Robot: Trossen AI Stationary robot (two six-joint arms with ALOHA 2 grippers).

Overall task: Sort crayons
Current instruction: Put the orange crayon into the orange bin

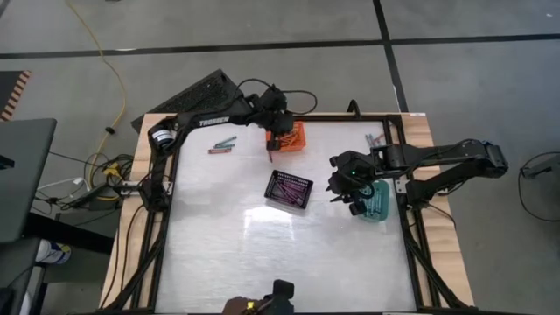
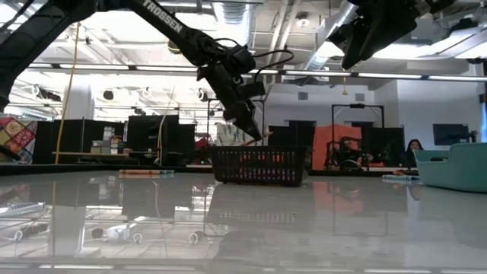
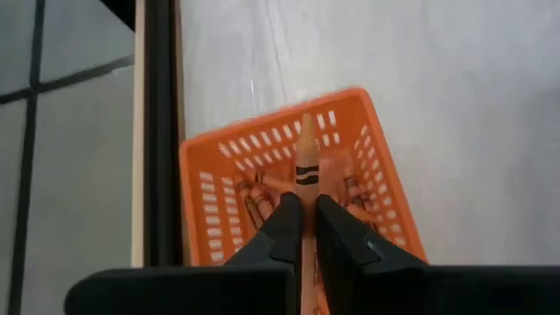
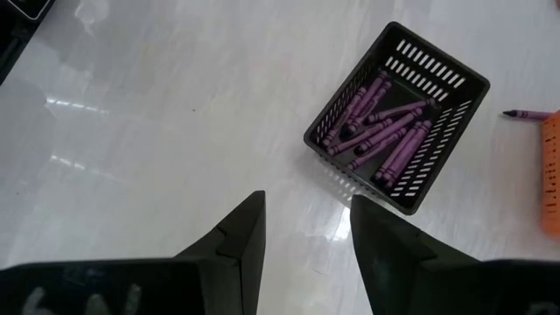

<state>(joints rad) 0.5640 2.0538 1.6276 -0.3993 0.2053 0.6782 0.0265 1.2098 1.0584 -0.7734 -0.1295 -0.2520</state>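
Holding an orange crayon (image 3: 305, 166) pinched between its pressed-together fingers (image 3: 282, 229), the left gripper (image 1: 275, 140) hangs over the orange basket (image 3: 378, 166) at the far left-centre of the surface (image 1: 262, 254), tip pointing down into it. To do this drop well, I judge the crayon should be kept centred over the basket's open middle, clear of the rim, and let go only once its tip is low among the orange crayons already lying inside, so it does not bounce out or catch in the slotted wall. The right gripper (image 1: 354, 194) waits with fingers spread and nothing between them, beside the teal basket (image 1: 378, 206) at the right edge. The left wrist view best shows the pinch and the basket's contents; the high view is less clear on both, but it alone shows loose crayons (image 1: 221, 145) on the far left of the surface and a few more (image 1: 374, 138) at the far right. The right wrist view looks into the black basket (image 4: 455, 83) at mid-surface, full of purple crayons (image 4: 378, 122), with one stray purple crayon (image 4: 528, 115) just beyond it. The low view shows the left gripper raised above surface level.
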